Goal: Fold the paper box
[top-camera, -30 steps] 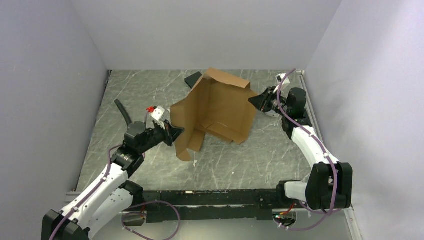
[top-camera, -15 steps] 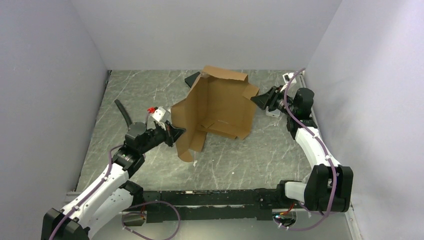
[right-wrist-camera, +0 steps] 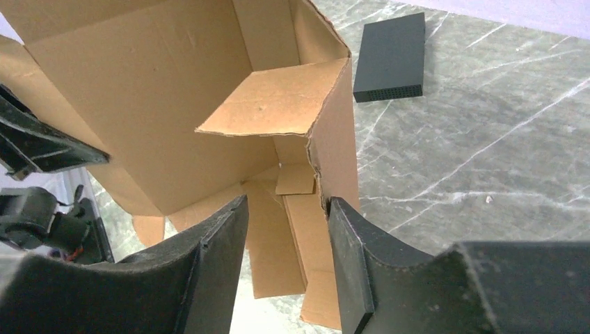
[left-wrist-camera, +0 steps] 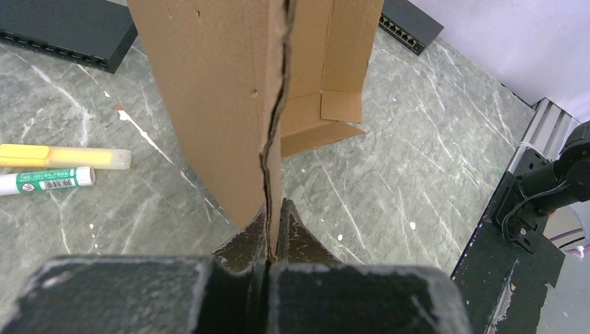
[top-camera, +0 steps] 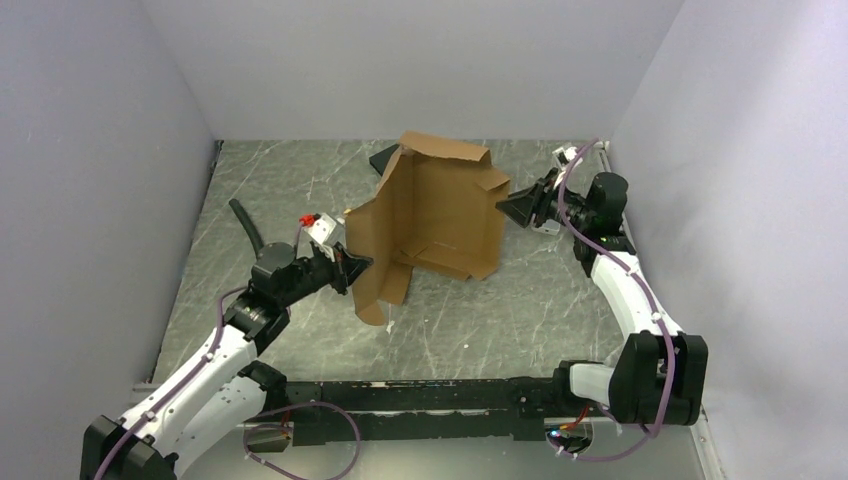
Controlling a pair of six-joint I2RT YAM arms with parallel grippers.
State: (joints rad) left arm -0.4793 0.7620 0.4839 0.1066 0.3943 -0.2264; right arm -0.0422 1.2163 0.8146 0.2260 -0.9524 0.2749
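Brown paper box [top-camera: 440, 215] stands part-folded on table [top-camera: 520, 310]. Jaws of left gripper [top-camera: 352, 268] clamp its flap. Jaws of right gripper [top-camera: 508, 207] stand apart at right wall.

1. The paper box [top-camera: 440, 215] is plain brown cardboard, matt and dry. From the left wrist view its cut edge looks ragged and fibrous.
2. The surface [top-camera: 300, 190] looks like grey stone with white veins, smooth with a faint sheen.
3. The left pincer [left-wrist-camera: 273, 212] and right pincer [right-wrist-camera: 286, 202] are black and matt, with a finely grainy skin like plastic.
4. The black slab [right-wrist-camera: 391, 57] has a smooth matt top and a finely perforated end face.
5. The yellow marker [left-wrist-camera: 62, 158] and white marker [left-wrist-camera: 45, 180] have smooth, slightly glossy plastic barrels.
6. The arm shells [top-camera: 625, 285] are smooth white plastic, and the cables [top-camera: 575, 225] are purple and rubbery.
7. The walls [top-camera: 420, 60] are pale and matt.
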